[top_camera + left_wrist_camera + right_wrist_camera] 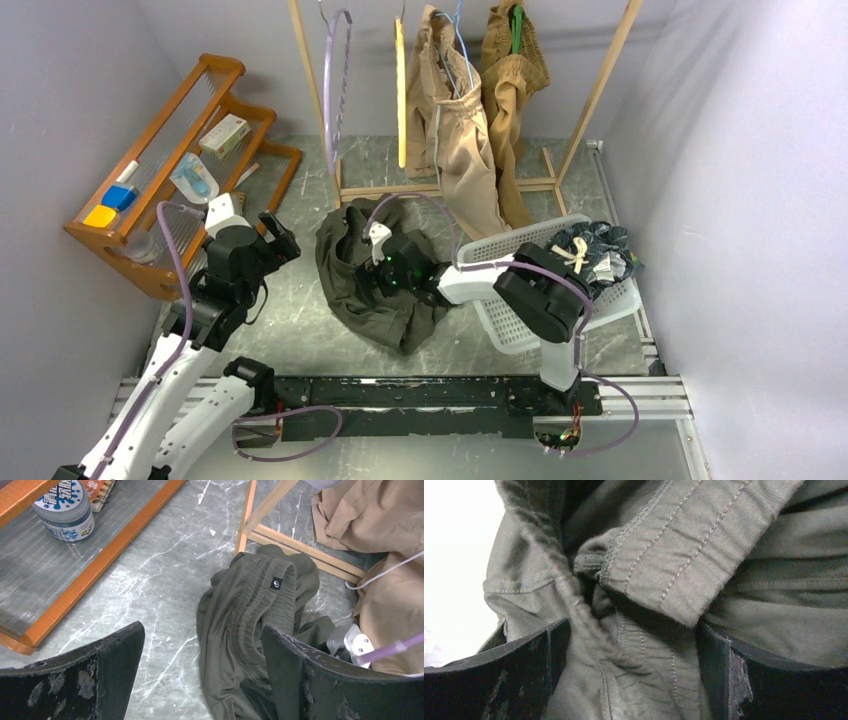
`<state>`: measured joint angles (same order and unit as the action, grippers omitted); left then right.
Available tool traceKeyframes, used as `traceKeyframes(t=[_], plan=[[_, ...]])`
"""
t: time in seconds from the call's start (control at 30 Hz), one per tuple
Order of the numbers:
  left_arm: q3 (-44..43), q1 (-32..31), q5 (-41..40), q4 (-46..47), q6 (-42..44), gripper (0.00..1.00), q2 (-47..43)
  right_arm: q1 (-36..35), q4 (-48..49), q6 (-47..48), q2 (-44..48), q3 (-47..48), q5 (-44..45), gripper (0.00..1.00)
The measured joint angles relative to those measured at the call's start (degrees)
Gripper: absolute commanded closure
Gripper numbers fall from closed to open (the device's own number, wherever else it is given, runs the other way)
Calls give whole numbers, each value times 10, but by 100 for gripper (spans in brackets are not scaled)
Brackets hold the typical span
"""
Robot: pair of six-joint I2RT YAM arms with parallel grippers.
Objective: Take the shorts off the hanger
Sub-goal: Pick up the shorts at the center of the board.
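Note:
Olive green shorts (355, 285) lie crumpled on the table's middle, off any hanger. My right gripper (375, 262) is down on them, open, with folds of their waistband (664, 545) lying loose between the fingers (724, 680). My left gripper (280, 237) hovers open to their left, nothing between its fingers (115, 665), and the olive shorts (250, 610) sit ahead of it. Light beige shorts (460, 130) hang on a wire hanger (455, 50). Tan-brown shorts (512, 75) hang on a green hanger (517, 30). Dark navy printed shorts (590, 255) lie in the white basket (500, 320).
A wooden rack (600, 90) at the back also carries bare purple (335, 80) and yellow (400, 90) hangers. An orange shelf (170, 150) with small items, among them a jar (65, 510), stands at the left. Grey walls close in on both sides.

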<state>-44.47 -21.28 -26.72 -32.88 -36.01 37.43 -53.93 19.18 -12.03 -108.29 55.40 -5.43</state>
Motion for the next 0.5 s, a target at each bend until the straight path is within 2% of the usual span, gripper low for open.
traceKeyframes(t=[0.13,0.2,0.23,0.43,0.5], plan=[[0,0,0,-1,2,8,6,-37,27,49,-5,-18,76,5],[0,0,0,-1,2,8,7,-61,38,68,-7,-30,131,16],[0,0,1,0,2,8,7,-67,46,70,-9,-34,149,25],[0,0,7,0,3,8,10,-81,110,66,-10,-70,205,62],[0,0,10,0,4,8,12,-80,119,63,-3,-82,210,84]])
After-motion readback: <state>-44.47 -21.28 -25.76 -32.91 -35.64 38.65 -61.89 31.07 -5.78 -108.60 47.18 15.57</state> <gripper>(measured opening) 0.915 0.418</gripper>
